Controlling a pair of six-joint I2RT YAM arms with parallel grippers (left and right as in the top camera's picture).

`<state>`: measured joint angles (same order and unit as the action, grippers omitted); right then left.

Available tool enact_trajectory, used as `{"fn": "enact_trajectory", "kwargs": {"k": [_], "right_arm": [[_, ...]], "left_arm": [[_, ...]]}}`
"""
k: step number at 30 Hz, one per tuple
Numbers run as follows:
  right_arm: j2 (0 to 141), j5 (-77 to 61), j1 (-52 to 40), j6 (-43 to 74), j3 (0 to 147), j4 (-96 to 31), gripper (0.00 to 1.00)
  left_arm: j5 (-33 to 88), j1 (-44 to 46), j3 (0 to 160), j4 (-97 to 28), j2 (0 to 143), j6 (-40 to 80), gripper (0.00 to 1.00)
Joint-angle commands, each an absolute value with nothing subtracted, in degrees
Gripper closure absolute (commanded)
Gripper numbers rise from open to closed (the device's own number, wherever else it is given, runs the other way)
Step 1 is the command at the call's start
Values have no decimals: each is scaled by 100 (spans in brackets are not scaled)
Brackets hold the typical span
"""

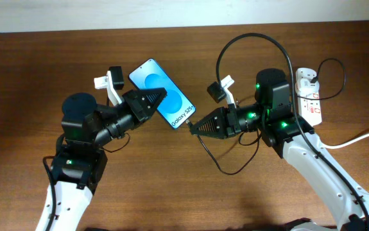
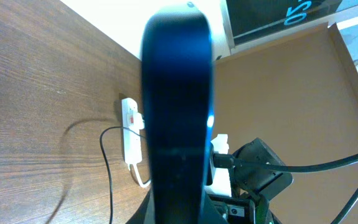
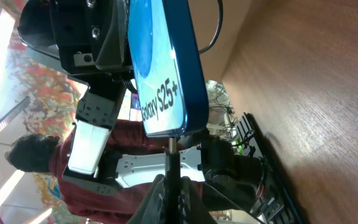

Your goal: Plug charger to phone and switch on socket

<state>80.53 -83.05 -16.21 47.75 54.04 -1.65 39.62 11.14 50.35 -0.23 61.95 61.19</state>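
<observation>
Left gripper (image 1: 155,99) clamps the phone (image 1: 174,102), held up over the middle of the worktop (image 1: 30,58). Right gripper (image 1: 192,126) pinches the charger (image 3: 172,144) plug, tip right at the phone's bottom edge, and the socket (image 1: 309,96) lies near the far right corner.

- Black "Galaxy S25" sits on the phone (image 1: 158,80) screen, near its lower end, seen from overhead.
- The right wrist view reads "S25+" there, the letters before it partly hidden.
- The socket's (image 1: 309,96) red markings are too small to read.

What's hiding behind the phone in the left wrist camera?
Left of the phone, the white socket and thin charger cable peek out. Whatever lies straight behind it is covered.
</observation>
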Motion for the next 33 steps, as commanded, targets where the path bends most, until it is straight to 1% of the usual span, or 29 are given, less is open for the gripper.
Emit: {"fn": "enact_trajectory", "kwargs": {"k": [1,10,13,15,17,19,22,26,28,31,33], "right_arm": [[8042,-8167,-1614,4681,5454,-143,96],[8042,-8224,-1616,4733,5454,93,96],[8042,-8014,-1909,4746,5454,141,96],[8042,-8012,-1946,4746,5454,545,96],[8042,-8014,-1848,4742,5454,639,96],[8042,-8058,-1747,4742,5454,714,96],[8042,-8571,-1712,4678,5454,825,96],[8042,-8641,-1712,4678,5454,1007,96],[8042,-8639,-1712,4670,5454,1334,96],[8042,-8637,-1719,3959,5454,1575,96],[8042,-8641,-1717,3918,5454,1835,96]], "left_arm": [[4132,1127,5162,32,6145,6145,100],[4239,1127,5162,32,6145,6145,100],[4261,1142,5162,32,6145,6145,100],[4324,1297,5162,25,6145,5944,100],[4578,1361,5162,-156,6145,5808,100],[5028,1361,5162,-279,6145,5284,100],[5693,1356,5162,-268,6143,4709,100],[6584,1356,5162,-268,6143,4488,100],[6716,1356,5162,-270,6143,4486,100],[6956,1356,5162,-274,6145,4488,100],[6971,1356,5162,-499,6145,4486,100]]}}
